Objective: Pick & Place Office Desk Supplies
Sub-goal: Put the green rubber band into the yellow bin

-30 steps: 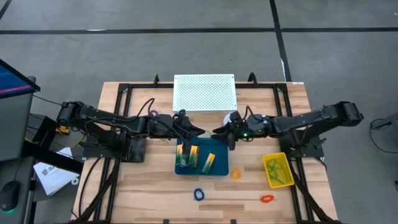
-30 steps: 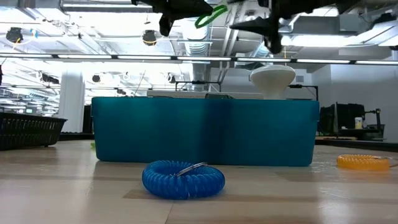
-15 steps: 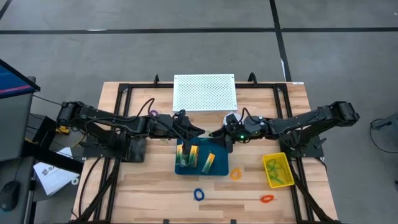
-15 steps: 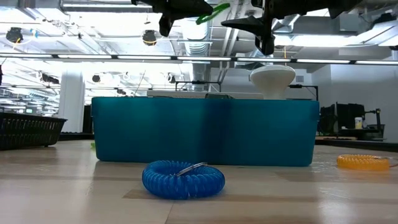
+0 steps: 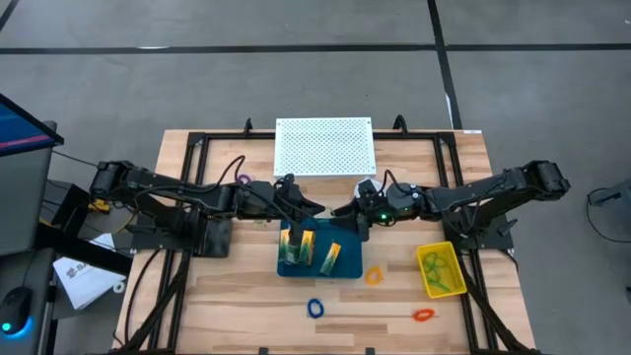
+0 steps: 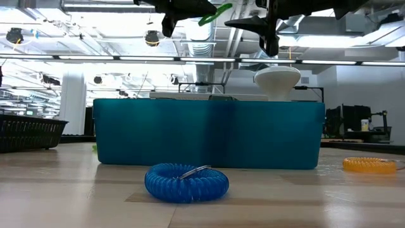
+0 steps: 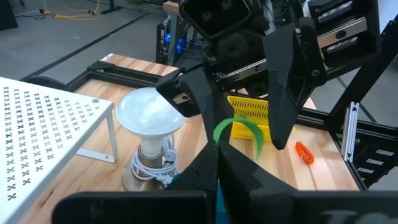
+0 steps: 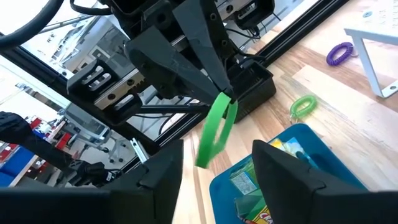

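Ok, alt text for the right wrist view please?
The left gripper holds a green band up, shut on it, just ahead of the right gripper, whose fingers are open. Below sits a blue bin of packets.

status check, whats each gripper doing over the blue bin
Left gripper shut on green band, above the teal bin. Right gripper open, facing the band, not gripping. Band between them.

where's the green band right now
The green band is held up in the air, pinched in the left end effector above the teal bin, with the open right end effector facing it.
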Tool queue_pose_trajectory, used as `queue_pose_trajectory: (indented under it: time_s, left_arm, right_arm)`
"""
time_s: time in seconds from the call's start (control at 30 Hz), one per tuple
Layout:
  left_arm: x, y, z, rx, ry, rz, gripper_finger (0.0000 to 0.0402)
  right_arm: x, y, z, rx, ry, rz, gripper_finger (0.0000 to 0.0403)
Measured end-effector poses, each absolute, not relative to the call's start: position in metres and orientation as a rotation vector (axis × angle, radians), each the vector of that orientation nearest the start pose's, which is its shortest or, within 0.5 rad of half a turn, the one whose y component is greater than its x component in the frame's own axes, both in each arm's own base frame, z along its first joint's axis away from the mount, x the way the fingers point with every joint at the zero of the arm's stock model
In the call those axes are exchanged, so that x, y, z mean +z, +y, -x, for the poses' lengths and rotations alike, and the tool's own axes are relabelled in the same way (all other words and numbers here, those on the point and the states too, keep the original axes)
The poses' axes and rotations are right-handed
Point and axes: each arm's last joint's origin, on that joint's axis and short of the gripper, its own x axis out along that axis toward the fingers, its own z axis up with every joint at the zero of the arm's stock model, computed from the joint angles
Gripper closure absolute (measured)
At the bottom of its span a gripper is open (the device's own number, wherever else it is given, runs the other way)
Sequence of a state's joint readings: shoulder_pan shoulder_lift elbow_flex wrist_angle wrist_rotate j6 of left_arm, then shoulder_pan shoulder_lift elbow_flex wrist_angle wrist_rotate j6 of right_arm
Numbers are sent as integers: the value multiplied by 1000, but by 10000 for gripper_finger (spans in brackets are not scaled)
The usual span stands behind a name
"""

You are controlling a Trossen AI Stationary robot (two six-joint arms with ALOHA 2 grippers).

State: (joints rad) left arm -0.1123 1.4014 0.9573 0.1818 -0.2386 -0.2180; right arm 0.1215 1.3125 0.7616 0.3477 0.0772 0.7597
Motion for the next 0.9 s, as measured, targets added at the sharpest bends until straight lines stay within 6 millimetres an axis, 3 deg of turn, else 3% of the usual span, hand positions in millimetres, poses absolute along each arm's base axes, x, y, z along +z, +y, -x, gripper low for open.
queue_pose_trajectory:
  time_s: [0.1, 0.27, 0.7, 0.9]
  left_arm:
    - [288, -29, -314, 153, 243, 171, 401]
    - [288, -29, -314, 153, 244, 171, 401]
    - [290, -29, -314, 150, 221, 175, 395]
    - [297, -27, -315, 103, 161, 206, 333]
  right_arm:
    - [262, 33, -286, -34, 209, -732, 256]
    - [263, 33, -286, -3, 209, -700, 385]
    - [265, 34, -286, 6, 189, -688, 401]
    - [265, 34, -286, 7, 190, -682, 401]
